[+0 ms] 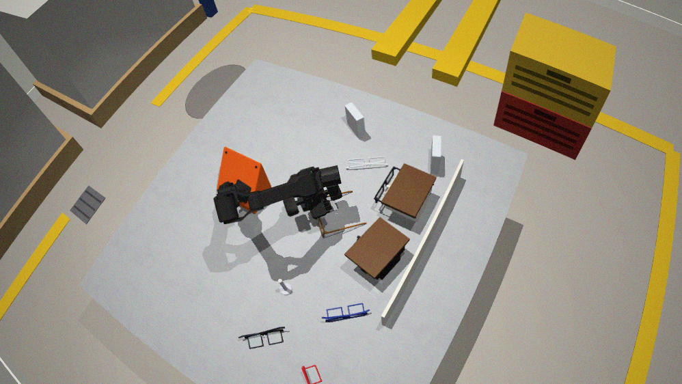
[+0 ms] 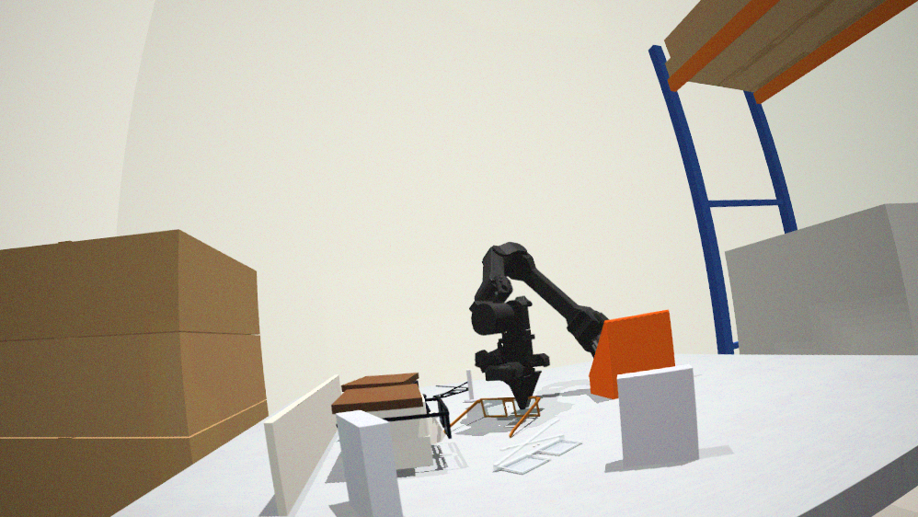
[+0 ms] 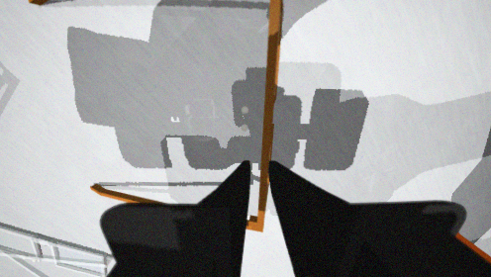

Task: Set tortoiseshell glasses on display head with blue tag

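Observation:
The tortoiseshell glasses (image 1: 343, 229) (image 2: 519, 425) (image 3: 270, 89) stand on the table, temples open toward the heads. My gripper (image 1: 324, 216) (image 2: 523, 406) (image 3: 258, 166) points down at the front frame, near one end. Its fingers are close together but open, one on each side of the top rim. The rim is beside the right fingertip in the wrist view, with a gap to the left one. One display head (image 1: 408, 189) (image 2: 379, 399) with a brown top wears black glasses. The other brown-topped head (image 1: 376, 247) (image 2: 385, 378) stands beside it. No tag colour shows.
An orange wedge (image 1: 238, 164) (image 2: 642, 346) stands by the arm's base. White glasses (image 1: 367, 166) lie near the black-glasses head. A cream wall (image 1: 423, 240) (image 2: 298, 436) runs behind both heads. White blocks (image 1: 354, 118) (image 1: 436, 152) stand upright. Blue glasses (image 1: 346, 316) and a small peg (image 1: 284, 287) are on the opposite side.

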